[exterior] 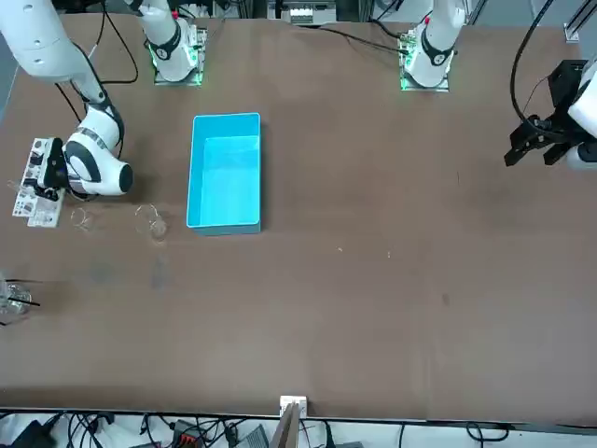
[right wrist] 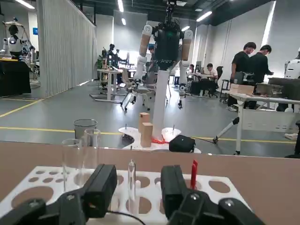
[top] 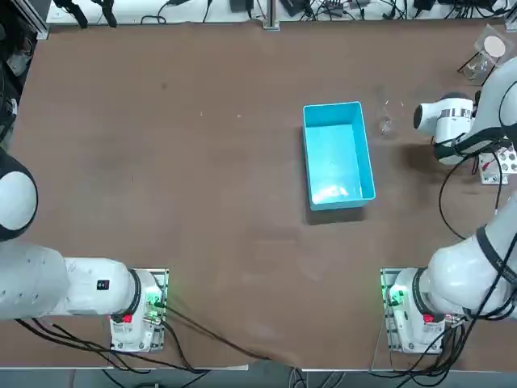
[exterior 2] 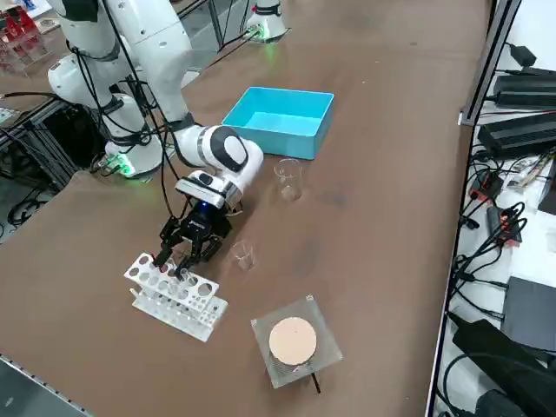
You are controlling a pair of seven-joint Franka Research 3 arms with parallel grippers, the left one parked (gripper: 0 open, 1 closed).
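Right gripper (exterior 2: 187, 252), low over the white rack (exterior 2: 178, 304) at the near right edge of the table, pointing nearly level across the rack's top. Fingers (right wrist: 101, 187) parted to a moderate gap, holding nothing. Thin glass tube (right wrist: 131, 174): upright in a rack hole, long axis vertical, standing in the gap between the two fingers and apart from both pads, a little closer to one than to the other; how far along the fingers, not clear from the wrist view. Same rack (right wrist: 47, 180), further contents: two taller clear tubes (right wrist: 92, 150) outside one finger, a red stick (right wrist: 193, 173) outside the other, most remaining holes bare. Small beaker (exterior 2: 243, 254) on the table just beside the gripper, on the side away from the rack. Larger beaker (exterior 2: 288, 180) farther off the same way, near the blue bin (exterior 2: 280, 117). Square grey wire gauze with a round tan disc, close to the rack's end, apart from the gripper.
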